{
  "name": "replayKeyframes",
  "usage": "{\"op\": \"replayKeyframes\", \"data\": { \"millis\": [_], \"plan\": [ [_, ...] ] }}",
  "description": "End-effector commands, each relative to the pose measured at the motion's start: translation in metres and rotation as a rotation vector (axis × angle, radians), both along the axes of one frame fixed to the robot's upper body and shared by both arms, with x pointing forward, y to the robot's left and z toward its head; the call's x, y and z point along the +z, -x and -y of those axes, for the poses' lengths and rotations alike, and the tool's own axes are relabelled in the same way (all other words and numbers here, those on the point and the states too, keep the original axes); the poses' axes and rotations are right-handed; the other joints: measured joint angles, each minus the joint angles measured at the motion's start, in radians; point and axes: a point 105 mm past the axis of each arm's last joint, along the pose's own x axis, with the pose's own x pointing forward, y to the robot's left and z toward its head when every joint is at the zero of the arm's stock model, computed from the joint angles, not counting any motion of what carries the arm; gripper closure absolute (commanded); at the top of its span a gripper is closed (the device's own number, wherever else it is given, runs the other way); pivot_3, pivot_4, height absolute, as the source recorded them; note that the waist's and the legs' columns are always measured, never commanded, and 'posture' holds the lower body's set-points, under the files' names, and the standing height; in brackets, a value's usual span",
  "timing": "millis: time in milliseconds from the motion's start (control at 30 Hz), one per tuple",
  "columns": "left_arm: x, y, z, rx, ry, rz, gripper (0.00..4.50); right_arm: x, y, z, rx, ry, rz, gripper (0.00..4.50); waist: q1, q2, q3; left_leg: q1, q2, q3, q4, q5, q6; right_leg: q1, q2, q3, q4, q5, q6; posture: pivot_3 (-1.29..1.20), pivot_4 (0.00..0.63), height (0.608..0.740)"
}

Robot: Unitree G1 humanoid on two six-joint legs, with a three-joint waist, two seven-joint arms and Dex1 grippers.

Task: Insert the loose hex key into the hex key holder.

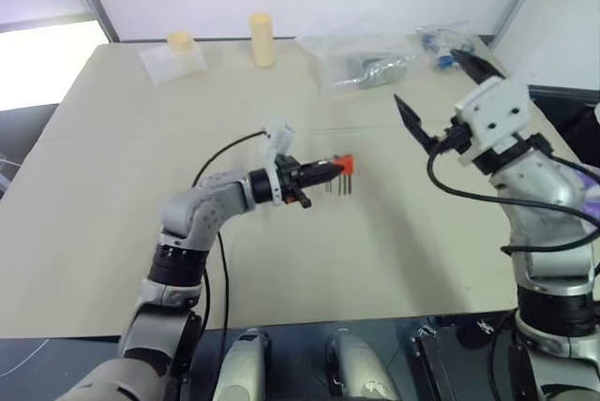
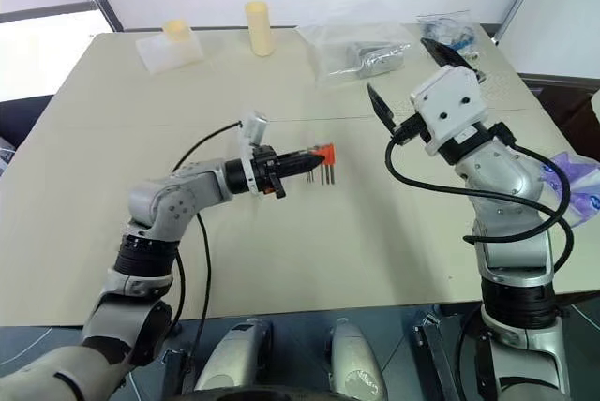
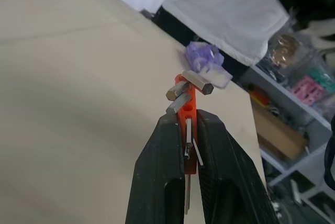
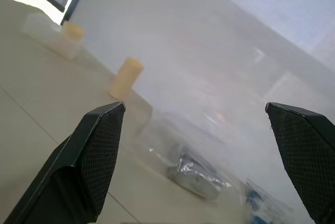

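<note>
My left gripper (image 1: 328,170) is shut on the red-orange hex key holder (image 1: 344,163), held level well above the middle of the table. Several short dark keys (image 1: 342,184) hang down from the holder. In the left wrist view the holder (image 3: 186,111) sits between the black fingers (image 3: 162,182), with hexagonal key ends (image 3: 198,82) sticking out. A thin metal rod (image 3: 188,135) lies along it; I cannot tell whether this is the loose hex key. My right gripper (image 2: 401,68) stands open and empty, raised well to the right of the holder.
At the table's far edge stand a yellow cylinder (image 1: 262,38) and a clear box with a yellow lid (image 1: 173,56). Clear plastic bags (image 1: 375,64) with metal parts lie at the far right. A purple object (image 2: 577,181) sits off the right edge.
</note>
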Motion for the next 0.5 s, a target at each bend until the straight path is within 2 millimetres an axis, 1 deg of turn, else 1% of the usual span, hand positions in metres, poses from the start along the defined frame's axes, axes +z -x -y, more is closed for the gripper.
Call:
{"op": "replayKeyframes", "data": {
  "millis": [33,133,233,267,367,467,500],
  "plan": [
    [-0.010,-0.002,0.011,-0.029,-0.030,-0.040,4.50,0.013,0.009,-0.009,0.023,-0.029,0.043,0.05,0.001,0.000,0.000,0.000,0.000,0.000,0.000,0.000,0.000,0.000,0.000,0.000,0.000,0.000,0.000,0.00,0.150,0.740],
    [-0.023,-0.005,0.014,-0.024,-0.075,-0.077,4.50,0.012,0.010,-0.011,0.019,-0.028,0.041,0.05,0.001,0.000,0.000,0.000,0.000,0.000,0.001,0.000,0.000,0.000,-0.001,0.000,0.000,0.000,0.000,0.00,0.150,0.740],
    [-0.046,-0.016,0.011,0.045,-0.187,-0.074,4.50,0.009,0.012,-0.010,0.003,-0.016,0.040,0.05,0.002,0.000,0.000,0.000,-0.001,0.000,0.001,0.000,0.000,0.000,-0.001,0.000,0.000,0.000,0.000,0.00,0.150,0.740],
    [-0.050,-0.017,0.010,0.047,-0.200,-0.079,4.50,0.009,0.012,-0.009,0.000,-0.015,0.041,0.05,0.002,0.000,0.000,0.000,-0.001,0.000,0.001,0.000,0.000,0.000,-0.001,0.000,0.000,0.000,0.000,0.00,0.150,0.740],
    [-0.059,-0.021,0.004,0.074,-0.221,-0.112,4.50,0.008,0.012,-0.010,0.000,-0.016,0.042,0.05,0.001,0.000,0.000,0.000,0.000,0.000,0.001,0.000,0.000,0.000,-0.001,0.000,0.000,0.000,0.000,0.00,0.150,0.740],
    [-0.061,-0.026,-0.002,0.112,-0.214,-0.142,4.50,0.006,0.012,-0.012,0.009,-0.003,0.041,0.05,0.000,0.000,0.000,0.000,0.000,0.000,0.001,0.000,0.000,0.000,-0.001,0.000,0.000,0.000,0.000,0.00,0.150,0.740],
    [-0.061,-0.027,-0.004,0.124,-0.211,-0.149,3.61,0.006,0.012,-0.013,0.013,-0.002,0.041,0.00,-0.001,0.000,0.000,0.000,0.000,0.000,0.001,0.000,0.000,0.000,-0.001,0.000,0.000,0.000,0.000,0.00,0.150,0.740]
  ]
}}
